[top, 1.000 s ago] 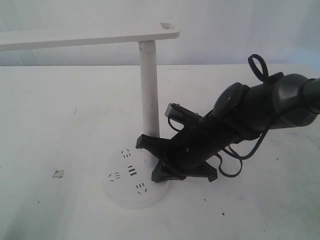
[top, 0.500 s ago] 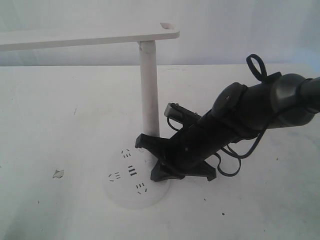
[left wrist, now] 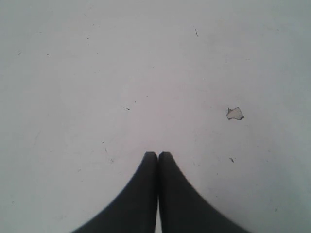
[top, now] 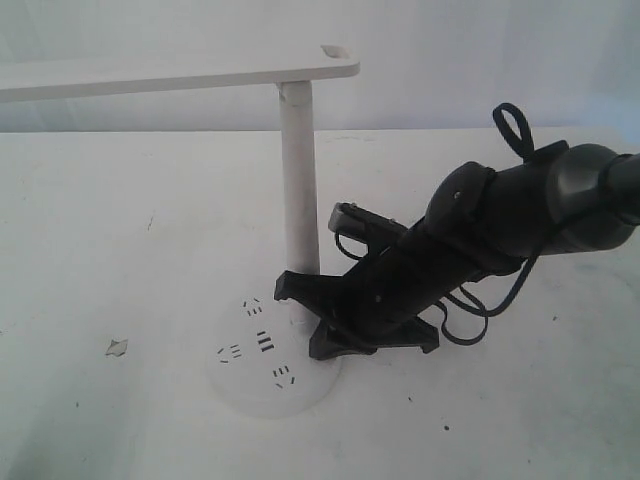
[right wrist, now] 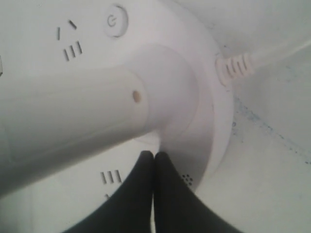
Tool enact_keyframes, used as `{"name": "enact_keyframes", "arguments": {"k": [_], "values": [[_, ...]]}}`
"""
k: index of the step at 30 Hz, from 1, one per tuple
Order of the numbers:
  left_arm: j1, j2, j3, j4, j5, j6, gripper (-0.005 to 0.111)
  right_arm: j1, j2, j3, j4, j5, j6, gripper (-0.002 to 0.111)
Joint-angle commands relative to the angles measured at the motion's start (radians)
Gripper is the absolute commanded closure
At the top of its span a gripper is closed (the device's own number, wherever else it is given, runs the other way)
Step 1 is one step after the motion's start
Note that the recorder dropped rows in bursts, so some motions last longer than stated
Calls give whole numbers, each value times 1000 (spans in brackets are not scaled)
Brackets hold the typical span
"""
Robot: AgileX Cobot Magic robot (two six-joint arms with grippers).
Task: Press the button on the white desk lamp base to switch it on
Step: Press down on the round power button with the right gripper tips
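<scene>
Exterior view, chipped white tabletop (top: 120,230), lamp (top: 298,180), pale wall (top: 450,60)

A white table (top: 120,230) fills the scene, its top marked with small dark specks and one pale chipped patch (top: 117,347). Behind its far edge rises a plain, pale bluish wall (top: 470,60). The light is soft and even.

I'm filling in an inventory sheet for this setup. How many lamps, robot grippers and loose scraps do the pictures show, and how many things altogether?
Lamp: 1
Grippers: 2, the left gripper and the right gripper
Scrap: 0
Total: 3
</scene>
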Motion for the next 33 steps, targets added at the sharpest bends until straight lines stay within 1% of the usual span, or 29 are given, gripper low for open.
{"name": "enact_keyframes", "arguments": {"k": [1, 18, 21, 26, 33], "values": [[-8, -3, 2, 0, 2, -1, 107, 2, -7, 6, -39, -11, -14, 108], [-8, -3, 2, 0, 2, -1, 107, 2, -7, 6, -29, -7, 22, 108], [-8, -3, 2, 0, 2, -1, 107, 2, -20, 6, 6, -7, 17, 108], [-8, -3, 2, 0, 2, -1, 107, 2, -61, 6, 6, -35, 15, 108], [-8, -3, 2, 0, 2, -1, 107, 2, -46, 6, 8, -5, 15, 108]]}}
